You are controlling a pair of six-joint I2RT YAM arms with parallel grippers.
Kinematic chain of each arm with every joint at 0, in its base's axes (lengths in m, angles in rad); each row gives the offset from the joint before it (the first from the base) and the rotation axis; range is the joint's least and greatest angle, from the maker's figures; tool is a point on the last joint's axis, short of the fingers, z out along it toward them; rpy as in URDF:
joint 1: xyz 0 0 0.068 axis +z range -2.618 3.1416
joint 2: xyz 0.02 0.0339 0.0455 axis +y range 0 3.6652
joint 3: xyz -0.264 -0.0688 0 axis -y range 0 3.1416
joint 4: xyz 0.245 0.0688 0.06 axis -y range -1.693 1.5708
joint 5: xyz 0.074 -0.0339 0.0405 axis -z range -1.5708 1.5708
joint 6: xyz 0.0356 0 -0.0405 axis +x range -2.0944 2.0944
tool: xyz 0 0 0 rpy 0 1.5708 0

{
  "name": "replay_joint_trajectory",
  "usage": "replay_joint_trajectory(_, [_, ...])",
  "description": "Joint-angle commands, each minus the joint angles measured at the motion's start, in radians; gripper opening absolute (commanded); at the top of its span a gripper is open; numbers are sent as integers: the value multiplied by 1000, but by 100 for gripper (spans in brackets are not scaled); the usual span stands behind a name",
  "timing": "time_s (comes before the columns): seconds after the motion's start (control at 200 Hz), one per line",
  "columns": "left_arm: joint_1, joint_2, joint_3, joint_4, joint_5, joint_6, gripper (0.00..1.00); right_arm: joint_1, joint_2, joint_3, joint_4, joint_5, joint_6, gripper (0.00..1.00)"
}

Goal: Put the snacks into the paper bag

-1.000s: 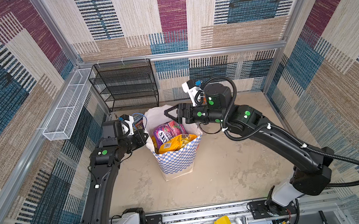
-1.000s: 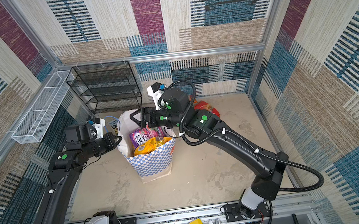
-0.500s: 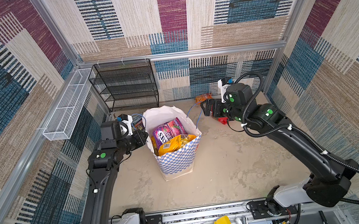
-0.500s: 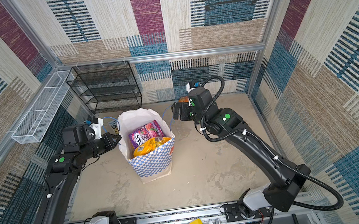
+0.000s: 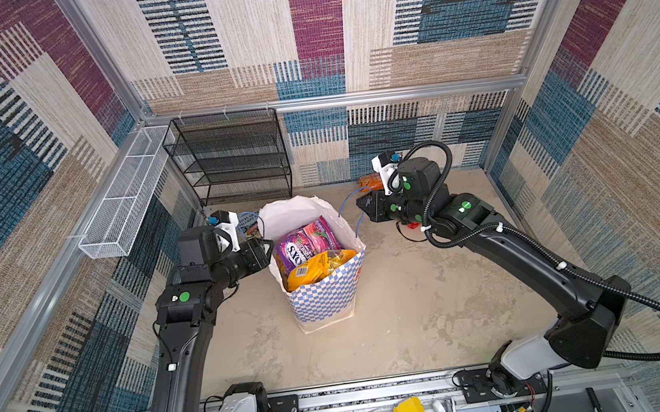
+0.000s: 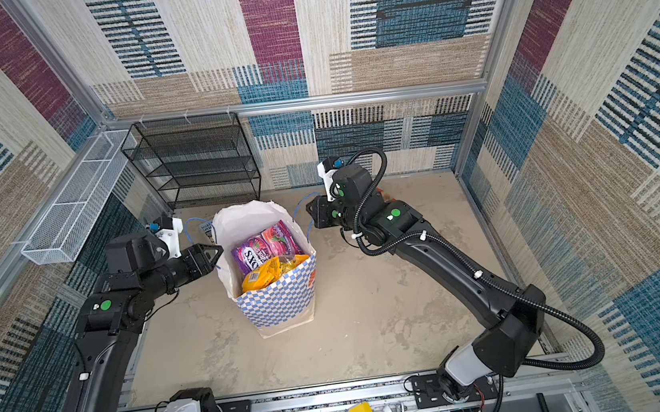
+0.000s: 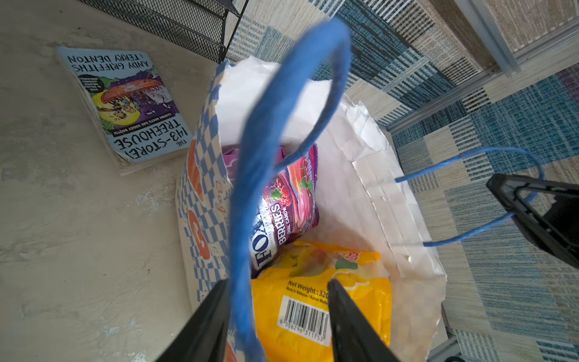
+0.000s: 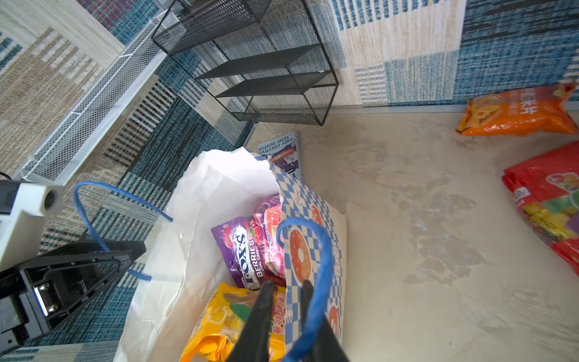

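Observation:
The paper bag [image 5: 325,299] [image 6: 275,300] stands upright mid-floor, mouth open. Inside lie two snacks, a purple berry packet [image 5: 305,245] [image 7: 291,207] and a yellow packet [image 5: 314,269] [image 8: 213,319]. Two more snacks, an orange packet [image 8: 517,112] and a red packet [image 8: 548,200], lie on the floor behind my right arm. My left gripper [image 7: 277,283] [image 5: 268,249] is open at the bag's left rim, with the left handle cord [image 7: 260,156] loose against one finger. My right gripper [image 8: 286,285] [image 5: 362,208] has its jaws almost together on the right handle cord [image 8: 322,260].
A blue-grey book [image 7: 125,103] lies flat on the floor just behind the bag. A black mesh shelf rack [image 5: 231,159] stands against the back wall, and a white wire basket [image 5: 122,195] hangs on the left wall.
My right arm left the bag's mouth, swung out to the right, then came back to the right handle, and its jaws closed. My left jaws opened off the left handle cord.

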Motion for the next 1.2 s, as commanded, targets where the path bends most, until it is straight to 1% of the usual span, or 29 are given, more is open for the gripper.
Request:
replay_joint_trajectory(0.0, [3,-31,-5,45,-52,4,53,-1,0,9,65,-71,13,8])
replay_joint_trajectory(0.09, [4,-67,-13,60,-81,3,52,-1,-3,7,82,-94,24,0])
replay_joint_trajectory(0.225, [19,-109,-32,88,-128,-4,50,-1,-11,-4,89,-99,34,0])
replay_joint_trajectory(0.371, [36,-77,-20,89,-118,-18,47,1,-14,-1,103,-108,41,0])
replay_joint_trajectory(0.576, [41,-45,0,129,-91,-72,39,1,0,10,105,-132,46,0])
replay_joint_trajectory(0.686, [42,-34,18,125,-116,-89,32,2,-3,9,107,-127,46,0])
replay_joint_trajectory(0.726, [43,-31,17,133,-116,-95,31,0,-5,9,106,-121,45,0])
replay_joint_trajectory(0.786, [46,-16,23,135,-98,-107,29,1,-4,9,94,-101,44,0])
replay_joint_trajectory(0.866, [48,14,42,128,-77,-127,21,1,-11,9,86,-84,41,0])
replay_joint_trajectory(0.916, [48,29,48,140,-60,-149,11,1,-17,9,92,-84,41,0])
replay_joint_trajectory(0.947, [47,37,54,148,-39,-157,0,1,-19,9,94,-87,42,0])
replay_joint_trajectory(1.102, [46,79,119,161,39,-173,0,1,-49,9,100,-74,47,0])
replay_joint_trajectory(1.197, [36,112,169,171,96,-173,0,4,-80,9,139,-64,61,0])
